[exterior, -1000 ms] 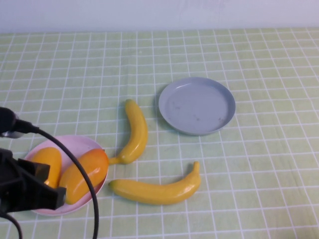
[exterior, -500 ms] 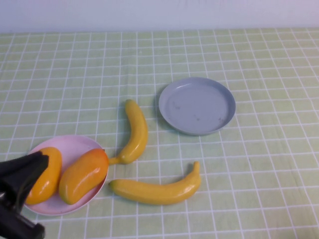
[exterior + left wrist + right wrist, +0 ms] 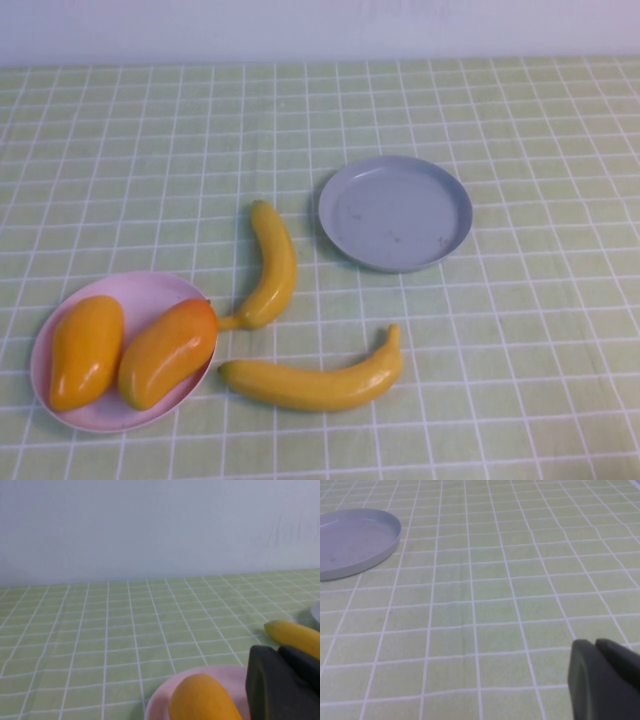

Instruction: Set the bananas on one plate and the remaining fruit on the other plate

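Two yellow bananas lie on the cloth: one curves between the plates, the other lies nearer the front. The grey-blue plate holds nothing. Two orange-yellow mangoes rest side by side on the pale pink plate at front left. Neither arm shows in the high view. In the left wrist view my left gripper is shut and empty, high up short of the pink plate and a mango, with a banana beyond. My right gripper is shut and empty over bare cloth, the grey-blue plate off to one side.
A green checked cloth covers the table. A pale wall runs along the far edge.
My left arm has pulled back off the front left corner and out of the high view, uncovering the pink plate with both mangoes. The fruit and plates have not moved.
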You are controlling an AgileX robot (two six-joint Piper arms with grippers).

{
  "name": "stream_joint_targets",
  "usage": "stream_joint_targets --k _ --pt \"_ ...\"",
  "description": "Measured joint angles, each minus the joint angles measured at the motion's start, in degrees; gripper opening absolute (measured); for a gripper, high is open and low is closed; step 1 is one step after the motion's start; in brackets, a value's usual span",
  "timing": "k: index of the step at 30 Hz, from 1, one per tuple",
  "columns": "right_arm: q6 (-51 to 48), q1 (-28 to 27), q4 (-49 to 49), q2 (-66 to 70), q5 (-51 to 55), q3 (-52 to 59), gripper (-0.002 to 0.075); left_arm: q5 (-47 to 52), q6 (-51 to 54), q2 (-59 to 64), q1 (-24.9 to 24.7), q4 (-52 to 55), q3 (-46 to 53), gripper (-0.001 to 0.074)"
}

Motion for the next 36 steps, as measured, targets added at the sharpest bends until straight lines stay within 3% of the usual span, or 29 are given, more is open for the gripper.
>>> stream_joint_targets --k 12,36 --pt "0.00 0.00 0.00 0.00 0.00 0.00 -0.0017 17.10 -0.81 -0.27 0.30 -0.35 0.53 0.0000" --pt "0.00 0.00 0.00 0.00 0.00 0.00 -0.0017 17.64 -1.06 -0.27 0.30 -0.46 0.53 0.0000"
